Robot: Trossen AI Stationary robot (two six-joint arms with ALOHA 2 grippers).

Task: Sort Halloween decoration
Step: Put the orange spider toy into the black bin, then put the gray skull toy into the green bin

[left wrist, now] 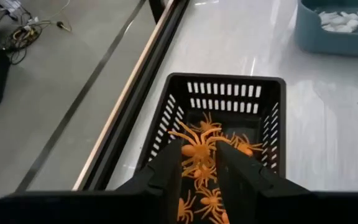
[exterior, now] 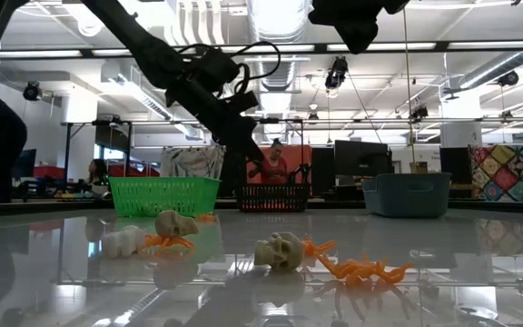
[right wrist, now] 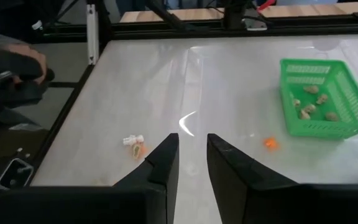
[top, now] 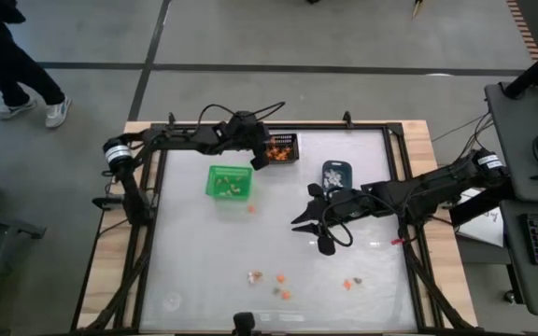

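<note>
The Halloween decoration is a set of tiny trinkets. Orange spiders lie in the black mesh bin (left wrist: 229,99) at the far edge. Tan skulls lie in the green bin (top: 229,182), and white pieces in the blue-grey bin (top: 337,175). Several loose trinkets (top: 280,278) lie near the table's front edge, among them a skull (exterior: 280,250) and an orange spider (exterior: 361,270). My left gripper (left wrist: 199,149) hangs over the black bin (top: 283,147), shut on one orange spider. My right gripper (right wrist: 192,149) hovers above mid-table (top: 311,219), open by a narrow gap, with nothing between its fingers. My left gripper pinches an orange spider by its body (left wrist: 195,151) between its two fingers. The fingers slant down from the table's left. The spider's legs spread out past both fingers. It hangs clear above the spiders lying in the black mesh bin.
One orange trinket (right wrist: 270,142) lies on the table just in front of the green bin. A white piece (right wrist: 132,140) lies with an orange one nearer the front. The bare middle of the table is free room. A person stands beyond the far left corner (top: 17,65).
</note>
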